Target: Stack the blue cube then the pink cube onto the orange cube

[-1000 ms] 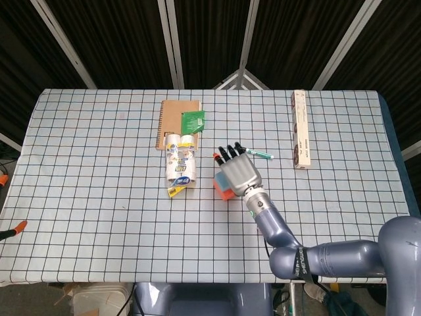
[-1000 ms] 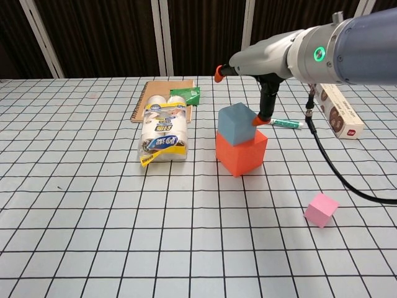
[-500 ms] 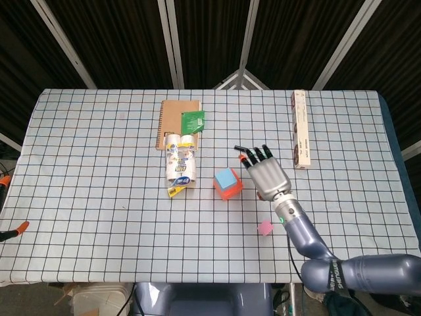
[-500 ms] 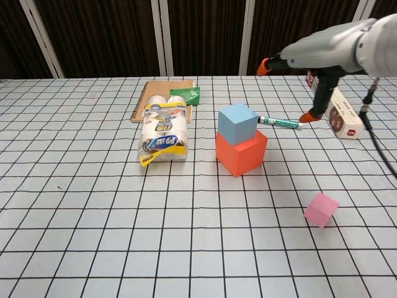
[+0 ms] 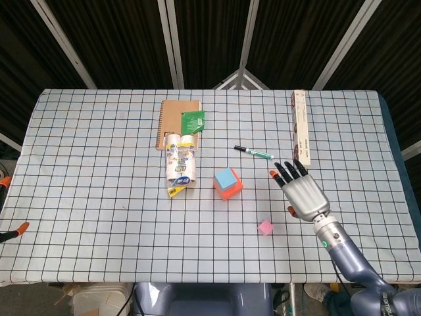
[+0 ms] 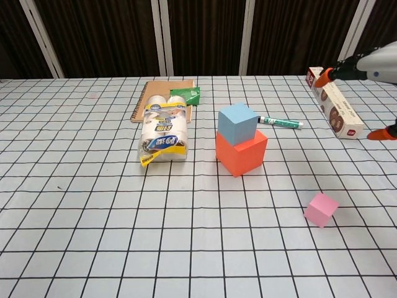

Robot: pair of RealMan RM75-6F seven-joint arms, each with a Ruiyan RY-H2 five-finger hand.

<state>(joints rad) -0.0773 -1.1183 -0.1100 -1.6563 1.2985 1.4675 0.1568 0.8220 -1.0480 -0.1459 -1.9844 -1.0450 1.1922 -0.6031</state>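
Withdrawn rightward from the stack, the right hand (image 5: 302, 191) hovers with fingers spread, seemingly empty. Small blue cube (image 6: 238, 121) sits atop larger orange cube (image 6: 240, 151); small pink cube (image 6: 321, 209) lies apart on the desk (image 5: 99, 197).

Cut off and covered

The right hand (image 6: 366, 67) runs off the chest view's right edge; the blue cube (image 5: 227, 178) hides most of the orange cube (image 5: 230, 192) from overhead.

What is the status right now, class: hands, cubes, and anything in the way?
Right hand open, holding nothing; left hand only partly in view. Blue cube sits on orange cube. Pink cube alone on table, unobstructed.
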